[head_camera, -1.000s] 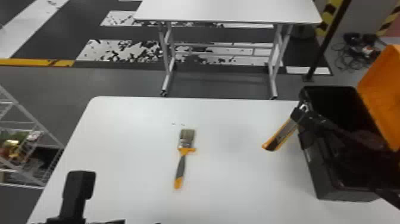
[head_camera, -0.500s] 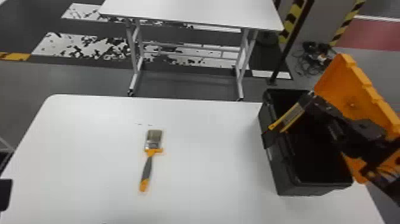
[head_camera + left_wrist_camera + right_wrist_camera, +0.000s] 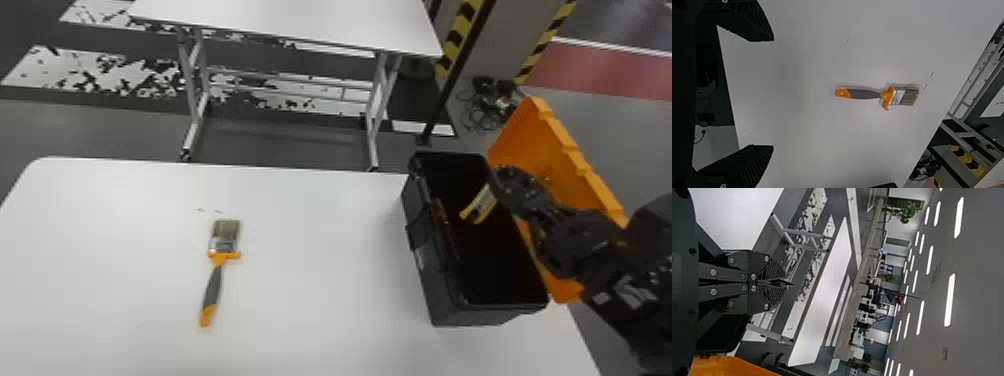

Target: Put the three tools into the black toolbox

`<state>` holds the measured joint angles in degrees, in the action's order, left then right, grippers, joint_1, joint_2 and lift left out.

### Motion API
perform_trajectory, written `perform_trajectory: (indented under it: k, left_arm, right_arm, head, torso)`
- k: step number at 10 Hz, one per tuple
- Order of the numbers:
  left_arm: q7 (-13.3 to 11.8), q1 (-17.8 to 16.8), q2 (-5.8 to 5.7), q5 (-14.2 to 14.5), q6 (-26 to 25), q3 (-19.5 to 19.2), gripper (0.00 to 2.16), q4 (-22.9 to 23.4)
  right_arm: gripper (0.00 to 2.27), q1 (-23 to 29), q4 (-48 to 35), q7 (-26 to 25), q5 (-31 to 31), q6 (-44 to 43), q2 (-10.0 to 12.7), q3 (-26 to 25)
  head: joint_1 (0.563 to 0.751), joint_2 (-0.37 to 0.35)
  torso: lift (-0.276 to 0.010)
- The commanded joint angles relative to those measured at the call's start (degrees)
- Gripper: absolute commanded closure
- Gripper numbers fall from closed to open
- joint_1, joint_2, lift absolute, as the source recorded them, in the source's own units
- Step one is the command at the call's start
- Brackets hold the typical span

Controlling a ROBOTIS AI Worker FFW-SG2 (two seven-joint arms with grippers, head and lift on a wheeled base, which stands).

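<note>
We find a grey floor point(image 3: 120, 127) with worn white markings, and a white table point(image 3: 300, 22) on metal legs beyond the work area. A striped post point(image 3: 460, 35) and a heap of cables point(image 3: 482, 102) lie past its right end.

The counter point(image 3: 320, 320) is white, with a rounded far left corner. In its left half we record the brush point(image 3: 212, 285), flat on the surface, bristles toward the far edge and handle end toward the near edge. Two small dark marks point(image 3: 209, 210) sit between the bristles and the far edge.

The toolbox point(image 3: 430, 285) stands upright at the counter's right end, hiding the far right corner. Its orange lid point(image 3: 570, 185) is raised along the right side. Inside, near the left wall, we note something red point(image 3: 441, 212); it is too dark for us to identify.

The right claw point(image 3: 494, 184) is closed on the knife point(image 3: 480, 205), gripping one end. The knife is tilted over the toolbox opening, its free end toward the left wall. We cannot tell how deep it hangs.

In the left wrist view, the left claw point(image 3: 773, 93) is open and empty over the counter, fingers wide apart, with the brush lying ahead of its tips, untouched.
</note>
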<state>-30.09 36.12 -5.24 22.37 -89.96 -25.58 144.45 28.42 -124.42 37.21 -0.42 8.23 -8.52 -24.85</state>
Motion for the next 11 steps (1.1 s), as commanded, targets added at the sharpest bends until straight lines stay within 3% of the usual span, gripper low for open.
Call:
perform_trajectory:
  k: [1, 4, 7, 9, 10, 11]
  left_arm:
    - [-0.1, -0.1, -0.2, 0.9, -0.1, -1.2, 0.03, 0.0]
    - [-1.0, -0.1, -0.38, 1.5, -0.1, -2.5, 0.03, -0.1]
    - [-1.1, -0.1, -0.47, 2.3, -0.1, -3.2, 0.03, 0.5]
    - [-0.7, -0.1, -0.29, 2.4, -0.1, -3.2, 0.03, 0.9]
    - [0.3, -0.1, -0.29, 2.4, -0.1, -3.0, 0.03, 1.2]
    - [1.3, -0.5, -0.38, 2.4, -0.1, -2.9, 0.03, 1.5]
  right_arm:
    - [2.24, 2.1, 3.0, -0.3, 6.8, -6.9, -0.4, 2.1]
    - [2.24, 4.2, 9.3, -0.6, 9.9, -15.1, -0.3, 4.7]
    - [2.24, 4.8, 9.3, -0.6, 9.6, -15.8, -0.4, 4.7]
    - [0.0, 4.7, 9.3, -0.6, 7.8, -15.1, -0.4, 4.0]
    - [0.01, 5.3, 6.6, 0.1, 2.0, -10.4, -0.4, 2.8]
    - [0.06, 6.2, 0.8, 2.9, -4.1, 2.1, -0.2, 1.7]
  head:
    - [0.695, -0.181]
    - [0.695, -0.126]
    - [0.695, -0.098]
    - [0.695, -0.102]
    - [0.695, -0.104]
    - [0.695, -0.109]
  torso:
    - [-0.051]
    - [-0.051]
    - [-0.051]
    - [-0.051]
    - [-0.051]
    - [-0.051]
